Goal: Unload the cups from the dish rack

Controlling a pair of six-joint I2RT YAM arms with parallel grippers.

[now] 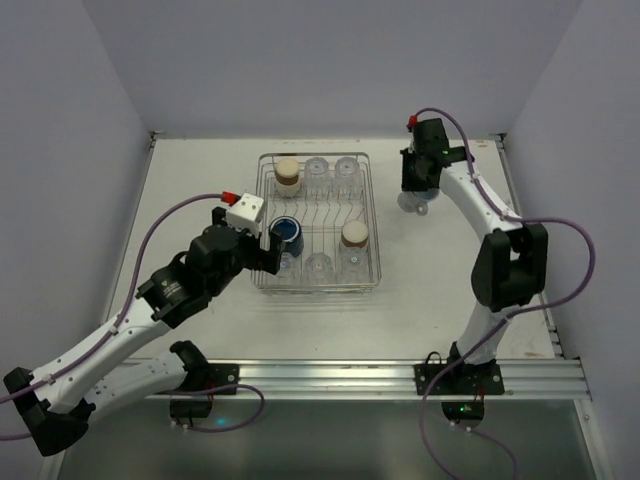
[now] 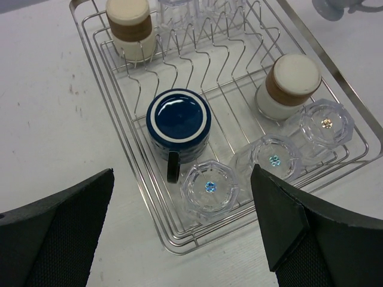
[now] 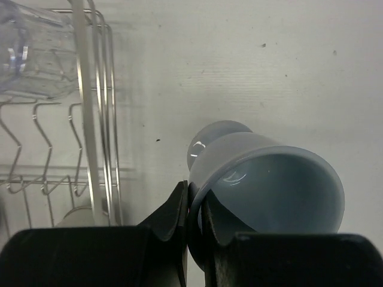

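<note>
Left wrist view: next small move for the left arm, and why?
Probably lower the left gripper onto the blue mug and close. Its jaws stand wide open and empty, and the mug sits upside down in the dish rack, centred ahead of them.

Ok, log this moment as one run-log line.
left gripper open near dark blue mug | right gripper shut on pale blue-grey cup beside dish rack | eight cups in rack

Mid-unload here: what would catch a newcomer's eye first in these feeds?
The dark blue mug sits upside down in the near-left part of the dish rack, just beyond the wide-open fingers of the left gripper. Just off the rack's right side, the right gripper is shut on the rim of a pale blue-grey cup.
</note>
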